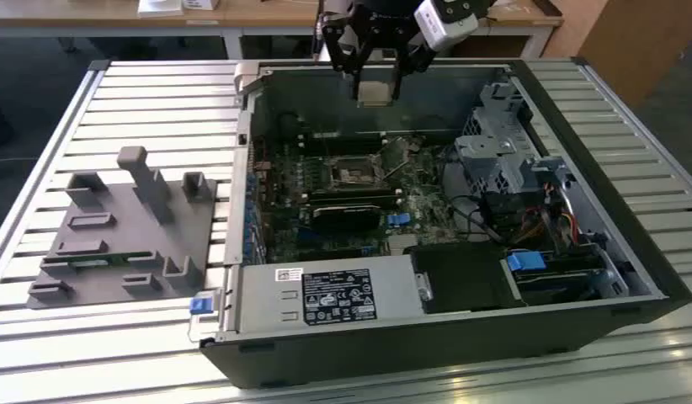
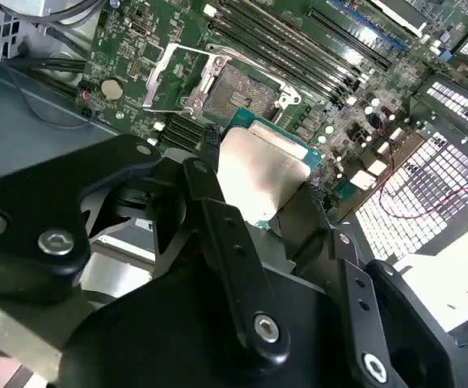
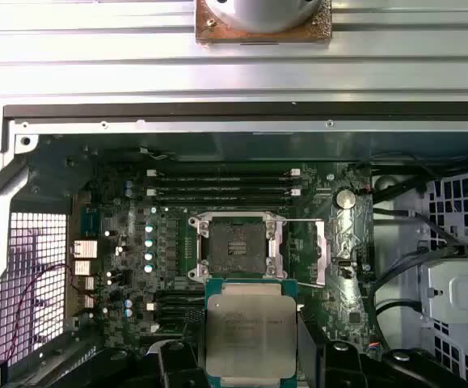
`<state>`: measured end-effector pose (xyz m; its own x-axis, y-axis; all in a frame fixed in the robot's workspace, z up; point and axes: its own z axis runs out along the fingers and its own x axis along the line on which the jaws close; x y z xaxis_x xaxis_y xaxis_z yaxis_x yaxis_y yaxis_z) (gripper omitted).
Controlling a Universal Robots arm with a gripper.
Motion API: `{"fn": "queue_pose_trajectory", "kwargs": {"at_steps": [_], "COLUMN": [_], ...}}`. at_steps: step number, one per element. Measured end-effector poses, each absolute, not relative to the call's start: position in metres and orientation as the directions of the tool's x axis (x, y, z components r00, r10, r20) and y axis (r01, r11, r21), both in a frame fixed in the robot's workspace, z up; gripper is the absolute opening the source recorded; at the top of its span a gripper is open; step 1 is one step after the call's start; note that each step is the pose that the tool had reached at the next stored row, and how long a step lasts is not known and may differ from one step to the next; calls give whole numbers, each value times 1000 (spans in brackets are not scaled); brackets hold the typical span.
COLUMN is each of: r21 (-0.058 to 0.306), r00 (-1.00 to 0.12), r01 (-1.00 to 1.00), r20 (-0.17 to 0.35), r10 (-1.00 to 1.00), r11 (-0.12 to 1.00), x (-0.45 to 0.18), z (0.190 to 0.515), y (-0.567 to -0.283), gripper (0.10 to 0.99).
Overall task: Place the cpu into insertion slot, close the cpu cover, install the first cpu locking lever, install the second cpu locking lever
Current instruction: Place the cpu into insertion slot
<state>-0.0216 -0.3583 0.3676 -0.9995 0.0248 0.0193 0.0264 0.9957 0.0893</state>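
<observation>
My gripper [image 1: 375,88] hangs over the inside of the open computer case and is shut on the cpu [image 1: 375,93], a flat square chip with a pale silver top. In both wrist views the cpu [image 3: 251,327] [image 2: 262,166] sits between the black fingers [image 2: 209,149], held well above the green board. The insertion slot [image 3: 238,246] [image 2: 238,89] [image 1: 352,174] lies open and empty, a dark square with a silvery rim. The cpu cover [image 3: 318,252] [image 2: 169,77], a thin metal frame, is swung back beside the slot.
A grey moulded fixture [image 1: 121,227] lies on the slatted table at the exterior view's left. Inside the case [image 1: 251,168] are a ribbed black card [image 1: 346,210], a power supply [image 1: 323,295], a metal drive cage [image 1: 503,151], cables [image 1: 481,219] and long memory slots [image 3: 221,182].
</observation>
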Motion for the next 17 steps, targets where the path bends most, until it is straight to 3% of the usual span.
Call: {"fn": "queue_pose_trajectory", "kwargs": {"at_steps": [17], "r21": [88], "r00": [-987], "r01": [158], "r20": [19], "r10": [157], "r11": [983], "x": [-22], "z": [367], "y": [-358], "gripper": [537]}}
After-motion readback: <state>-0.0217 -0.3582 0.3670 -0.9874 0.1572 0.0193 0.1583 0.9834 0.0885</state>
